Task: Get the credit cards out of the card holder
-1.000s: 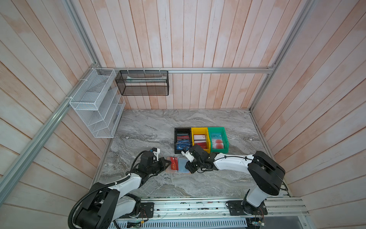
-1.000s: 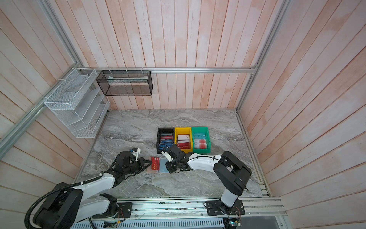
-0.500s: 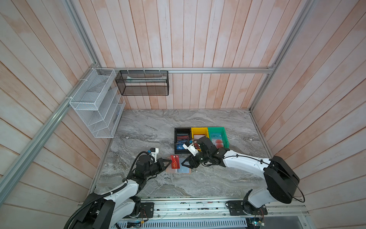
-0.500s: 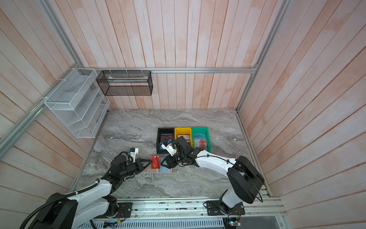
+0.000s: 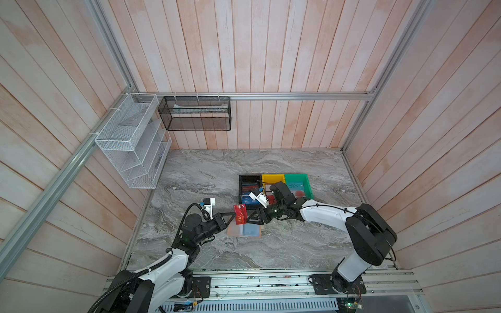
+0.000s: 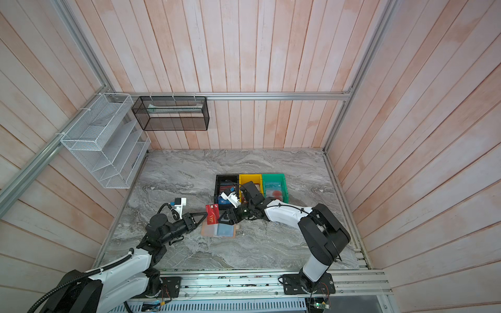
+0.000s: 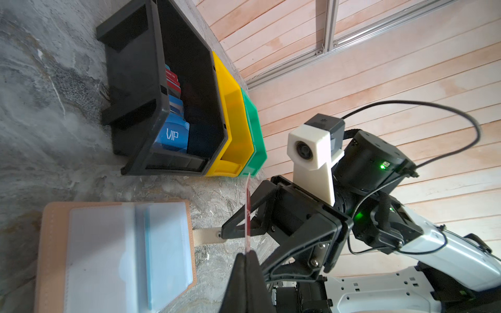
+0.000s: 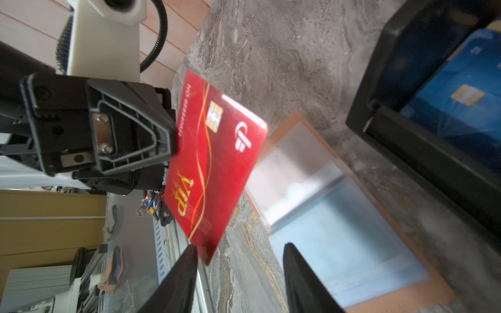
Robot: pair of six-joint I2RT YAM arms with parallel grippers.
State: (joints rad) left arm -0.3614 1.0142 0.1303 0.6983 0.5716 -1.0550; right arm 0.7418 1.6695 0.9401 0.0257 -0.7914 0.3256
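Card holder (image 7: 55,230) lies open | black bin (image 7: 132,81): blue, red credit cards (image 7: 173,135)

The white-and-black left arm (image 5: 176,260) reaches from its near-left base toward the middle, forearm low and pointing right. Its black left gripper (image 5: 233,216) is clamped on one edge of a red plastic VIP card (image 5: 240,216), which it holds up on edge. The white-and-black right arm (image 5: 325,216) rises from the near-right base, its elbow bent high and its forearm stretched left, so its black right gripper (image 8: 238,249) faces the left one, jaws apart, with the card's free corner just beside one finger (image 8: 187,260).
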